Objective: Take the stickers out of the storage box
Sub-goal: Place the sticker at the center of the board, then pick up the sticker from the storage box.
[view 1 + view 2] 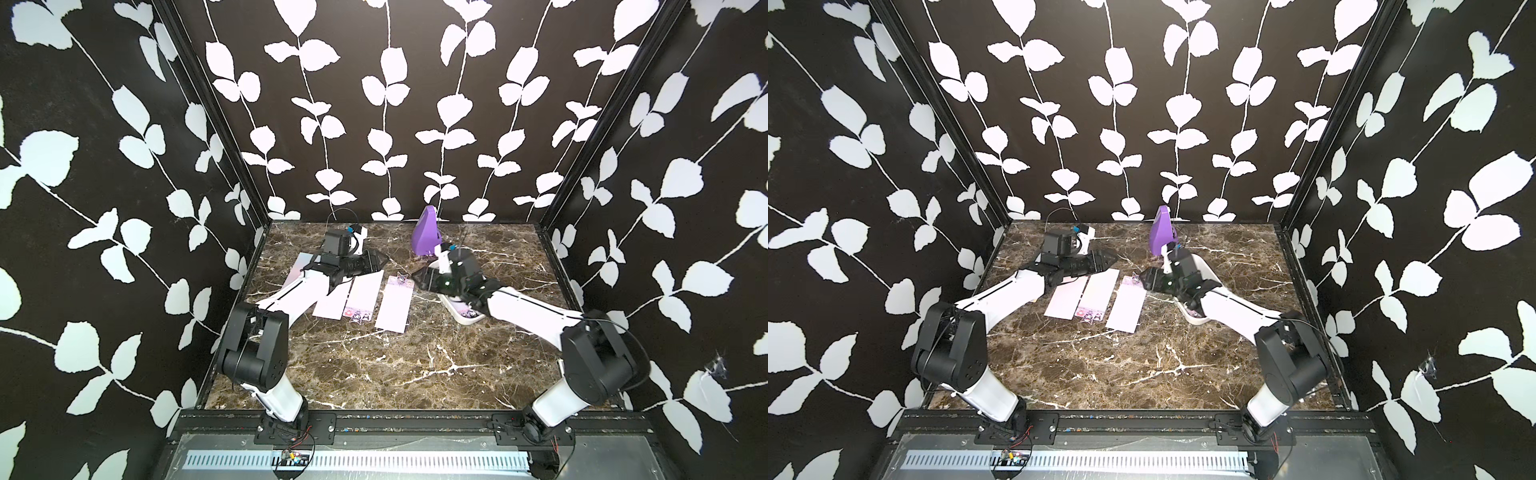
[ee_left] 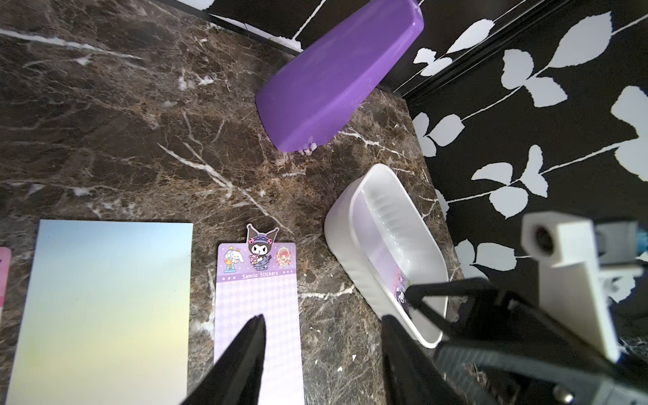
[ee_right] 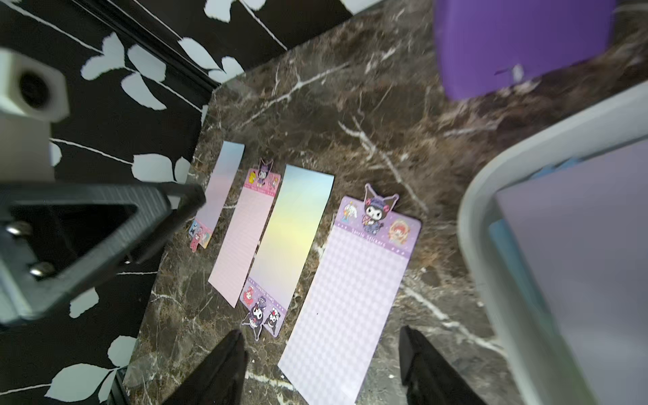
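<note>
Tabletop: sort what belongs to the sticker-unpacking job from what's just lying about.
Job:
four laid-out sticker sheets
white storage box
further stickers inside it

Lying about:
purple pyramid-shaped object

Three walls (image 1: 374, 104) box the cell in: black, printed with white leafy vines. Black posts (image 1: 200, 83) stand in the far corners. The tabletop (image 1: 374, 365) is dark brown marble, white-veined and evenly lit, with a slotted metal strip (image 1: 374, 460) along the near edge.

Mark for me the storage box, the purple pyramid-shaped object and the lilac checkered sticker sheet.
storage box (image 2: 347, 252), left wrist view, outer side wall.
purple pyramid-shaped object (image 2: 336, 84), left wrist view, broad face.
lilac checkered sticker sheet (image 2: 257, 298), left wrist view, checkered body.
</note>
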